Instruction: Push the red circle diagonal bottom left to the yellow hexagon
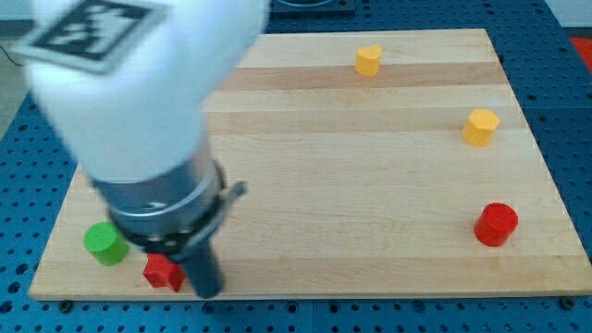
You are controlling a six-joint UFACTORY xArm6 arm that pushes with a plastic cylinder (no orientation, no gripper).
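The red circle block [496,224] sits near the board's right edge, low in the view. A yellow hexagon block [480,127] lies above it, near the right edge. A second yellow block [368,60], roughly round, sits near the view's top. My tip [209,291] is at the view's bottom left, close to the board's front edge, just right of a red star-like block [162,272]. The tip is far to the left of the red circle. The arm's big white and grey body covers the view's upper left.
A green round block [105,243] sits at the bottom left, left of the rod and above-left of the red star-like block. The wooden board [370,185] lies on a blue perforated table [573,111].
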